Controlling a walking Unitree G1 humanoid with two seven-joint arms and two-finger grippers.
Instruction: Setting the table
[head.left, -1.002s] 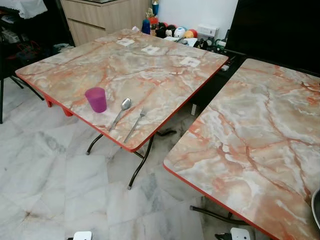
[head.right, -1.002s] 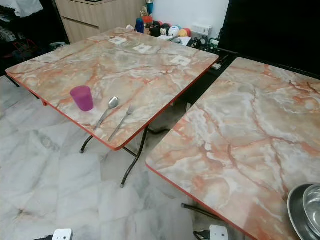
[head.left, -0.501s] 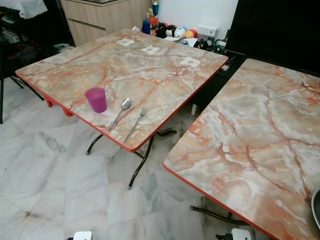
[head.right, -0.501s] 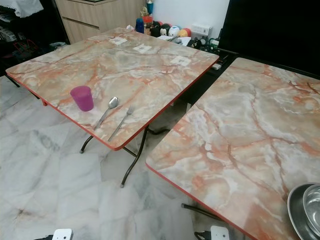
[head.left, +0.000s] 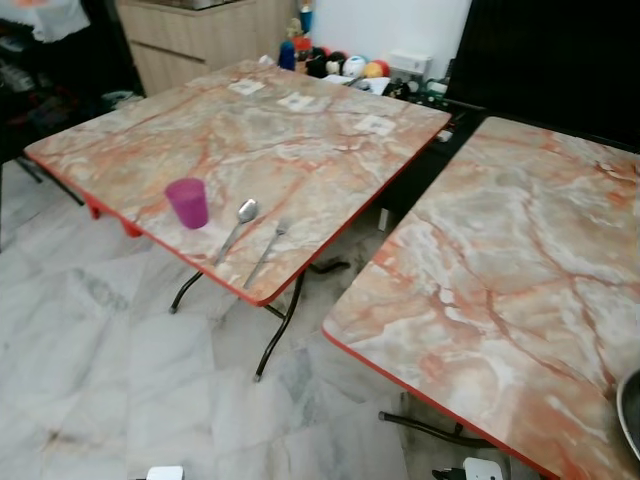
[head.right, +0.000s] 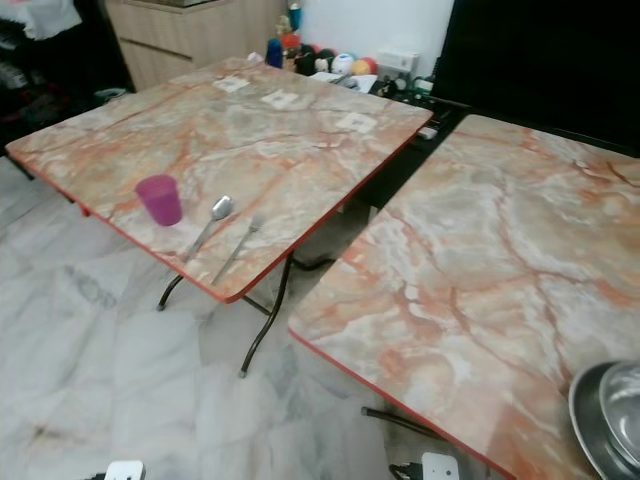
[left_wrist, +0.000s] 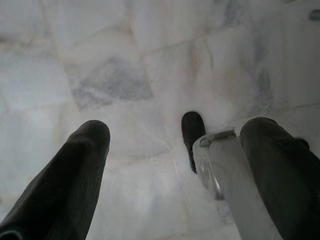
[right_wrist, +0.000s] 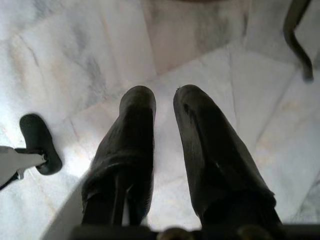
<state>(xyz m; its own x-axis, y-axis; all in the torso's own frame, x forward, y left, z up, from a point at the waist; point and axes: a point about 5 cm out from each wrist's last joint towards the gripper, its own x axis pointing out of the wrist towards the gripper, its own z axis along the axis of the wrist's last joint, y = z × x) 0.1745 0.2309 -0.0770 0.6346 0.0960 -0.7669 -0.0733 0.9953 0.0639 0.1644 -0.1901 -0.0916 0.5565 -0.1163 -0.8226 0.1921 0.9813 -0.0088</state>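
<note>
Only the head camera has shifted a little and blurred since the earlier frames; the cup, spoon and fork lie as they did. On the left bench (head.left: 300, 150) a purple cup (head.left: 188, 203) stands upright near the front edge, with a spoon (head.left: 238, 222) just beside it and a fork (head.left: 265, 253) beside the spoon, both flat and apart from each other. The right bench (head.right: 500, 260) carries a metal bowl (head.right: 608, 420) at its near corner. Both arms hang low over the marble floor (head.left: 110, 370). The left claw (left_wrist: 170, 145) has its fingers wide apart and holds nothing. The right claw (right_wrist: 164, 107) has its fingers close together with a narrow gap between them, gripping nothing and touching nothing.
</note>
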